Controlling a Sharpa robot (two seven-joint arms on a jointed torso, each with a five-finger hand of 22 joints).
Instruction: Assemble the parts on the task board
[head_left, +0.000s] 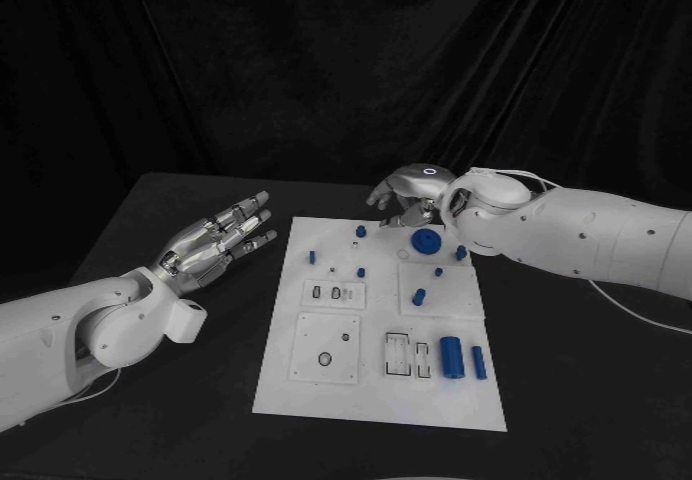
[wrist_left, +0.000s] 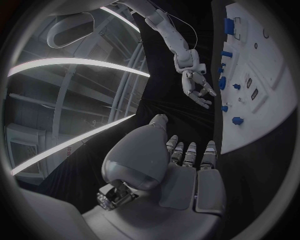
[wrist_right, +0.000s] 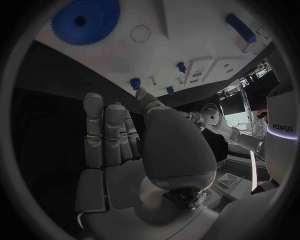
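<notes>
Two hands: both hold nothing.
Left hand (head_left: 216, 240): fingers spread, raised over the black table (head_left: 159, 400), apart from the board's left edge.
Right hand (head_left: 411, 200): fingers loosely apart, empty, above the board's far edge, close to the gear.
Board (head_left: 375, 400): white, mid-table.
Gear (head_left: 427, 241): blue, on the board's far right part.
Parts: small blue pegs (head_left: 361, 231) stand near the far edge; two blue cylinders (head_left: 451, 357) lie at the near right.
</notes>
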